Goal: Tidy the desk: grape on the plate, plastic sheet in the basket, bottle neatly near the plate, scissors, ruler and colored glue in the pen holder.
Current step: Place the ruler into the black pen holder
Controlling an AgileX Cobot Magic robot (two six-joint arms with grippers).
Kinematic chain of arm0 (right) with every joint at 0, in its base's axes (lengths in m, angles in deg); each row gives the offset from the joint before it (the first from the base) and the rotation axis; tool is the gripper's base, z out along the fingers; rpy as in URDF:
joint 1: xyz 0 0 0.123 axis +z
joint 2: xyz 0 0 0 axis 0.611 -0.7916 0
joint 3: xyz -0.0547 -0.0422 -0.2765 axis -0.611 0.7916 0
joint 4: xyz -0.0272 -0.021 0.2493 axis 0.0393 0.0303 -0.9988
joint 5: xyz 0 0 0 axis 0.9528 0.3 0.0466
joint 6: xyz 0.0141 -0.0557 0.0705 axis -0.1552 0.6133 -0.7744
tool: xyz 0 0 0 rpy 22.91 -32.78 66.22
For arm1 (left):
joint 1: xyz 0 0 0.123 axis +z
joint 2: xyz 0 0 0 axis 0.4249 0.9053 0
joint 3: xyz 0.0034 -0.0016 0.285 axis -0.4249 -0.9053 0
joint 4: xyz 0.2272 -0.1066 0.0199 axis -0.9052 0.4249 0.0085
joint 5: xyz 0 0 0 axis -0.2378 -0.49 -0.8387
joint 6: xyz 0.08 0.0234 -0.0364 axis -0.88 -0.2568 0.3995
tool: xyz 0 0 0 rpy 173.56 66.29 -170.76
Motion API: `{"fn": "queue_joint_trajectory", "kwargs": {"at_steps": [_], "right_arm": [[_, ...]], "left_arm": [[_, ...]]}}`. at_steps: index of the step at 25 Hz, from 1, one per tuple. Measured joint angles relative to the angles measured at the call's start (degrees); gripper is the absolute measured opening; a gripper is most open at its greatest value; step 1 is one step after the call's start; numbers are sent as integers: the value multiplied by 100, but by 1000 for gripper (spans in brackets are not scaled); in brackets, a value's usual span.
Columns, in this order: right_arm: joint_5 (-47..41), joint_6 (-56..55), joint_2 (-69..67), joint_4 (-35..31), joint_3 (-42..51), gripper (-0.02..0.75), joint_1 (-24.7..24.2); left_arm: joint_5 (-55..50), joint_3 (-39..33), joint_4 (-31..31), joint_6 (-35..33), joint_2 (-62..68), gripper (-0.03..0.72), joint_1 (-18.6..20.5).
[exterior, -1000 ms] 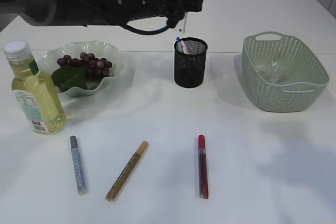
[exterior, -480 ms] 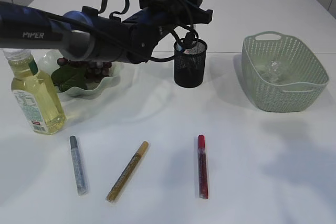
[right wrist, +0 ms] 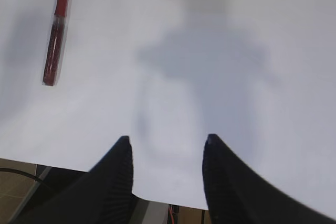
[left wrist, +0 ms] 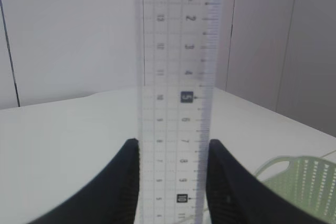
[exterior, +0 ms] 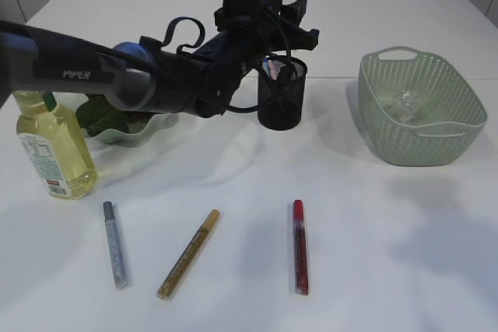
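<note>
Ruler [left wrist: 178, 103] upright, clamped in left hand [left wrist: 173, 182]; right hand [right wrist: 167, 177] apart, empty.

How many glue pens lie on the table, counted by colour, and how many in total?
Silver glue pen: 1
Gold glue pen: 1
Red glue pen: 1
Total: 3
</note>
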Motion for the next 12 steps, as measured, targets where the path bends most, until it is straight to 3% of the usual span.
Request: {"fn": "queue_joint_trajectory", "kwargs": {"at_steps": [12], "right_arm": [[0, 9, 0, 103, 0, 358, 0]], "left_arm": [[-117, 476, -34, 214, 466, 279, 0]]}}
